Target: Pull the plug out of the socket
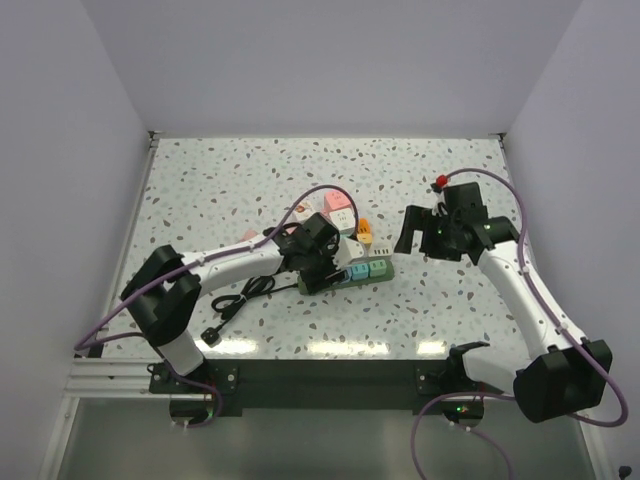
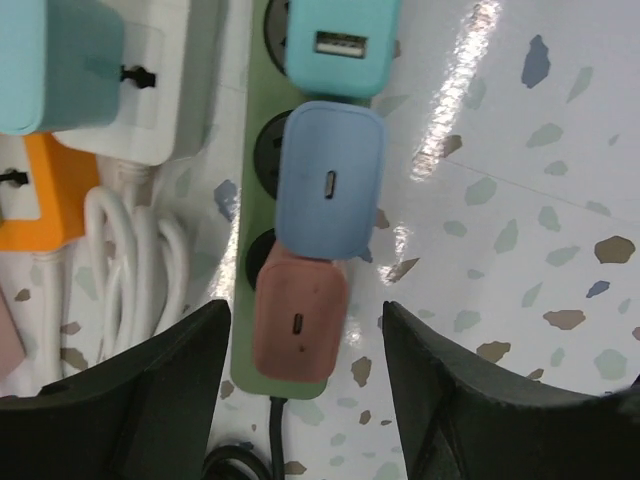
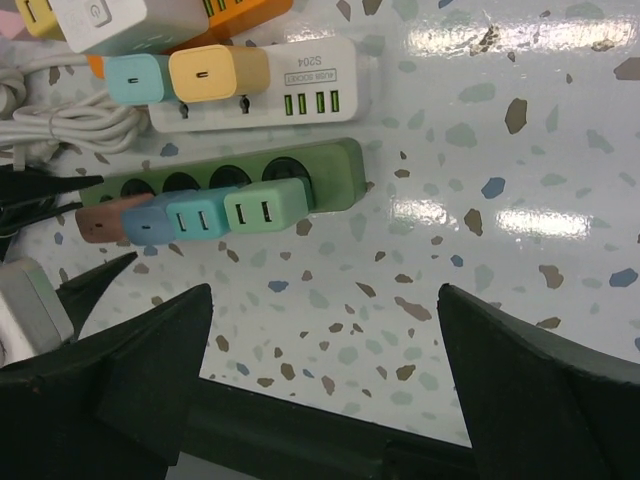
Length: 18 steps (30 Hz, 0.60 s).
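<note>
While the left gripper [image 2: 305,345] hangs with its fingers spread wide on either side of the dusty-pink adapter [image 2: 298,310], nothing is grasped, so I'd put the job at the straddle-and-line-up stage. That adapter sits in the end socket of the green power strip [image 2: 243,300], the end where the black cord [image 2: 273,425] comes out. A blue adapter [image 2: 330,180] touches it, and a teal adapter [image 2: 340,45] with a USB port showing comes next along. The next move, as I judge it, calls for closing on the pink adapter's sides and drawing it straight out of its socket; the light strip may lift with it unless held. The right gripper [image 3: 325,350] hovers off the strip's far end, wide open and empty. Just behind lies a white strip [image 3: 330,95] printed "S204"; the smaller print beside that I can't make out.
</note>
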Each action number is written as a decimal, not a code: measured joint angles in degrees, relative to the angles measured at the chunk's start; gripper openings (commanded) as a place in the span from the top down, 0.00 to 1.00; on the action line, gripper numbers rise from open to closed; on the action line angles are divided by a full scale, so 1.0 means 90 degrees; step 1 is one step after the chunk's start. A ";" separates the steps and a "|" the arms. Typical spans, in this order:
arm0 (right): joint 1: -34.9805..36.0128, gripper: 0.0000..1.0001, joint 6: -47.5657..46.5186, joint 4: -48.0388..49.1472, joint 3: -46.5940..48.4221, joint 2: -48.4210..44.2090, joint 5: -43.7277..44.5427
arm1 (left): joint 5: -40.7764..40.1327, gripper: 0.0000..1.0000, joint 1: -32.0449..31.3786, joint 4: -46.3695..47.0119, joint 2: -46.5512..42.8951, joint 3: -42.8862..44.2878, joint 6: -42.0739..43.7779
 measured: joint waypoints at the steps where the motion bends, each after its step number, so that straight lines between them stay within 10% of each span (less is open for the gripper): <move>1: 0.0000 0.07 0.0022 0.0041 -0.0063 0.0002 -0.0002 | 0.0044 0.35 -0.0066 0.0041 0.0034 -0.0029 -0.0002; 7: 0.0000 1.00 0.0406 0.0580 -0.0457 0.0168 -0.0002 | 0.0097 0.66 -0.0306 0.0289 0.0066 -0.0160 -0.0039; 18: 0.0002 1.00 0.1180 0.1880 -0.1035 0.1438 -0.0916 | 0.0046 1.00 -0.0291 0.0476 0.0085 -0.0236 -0.0151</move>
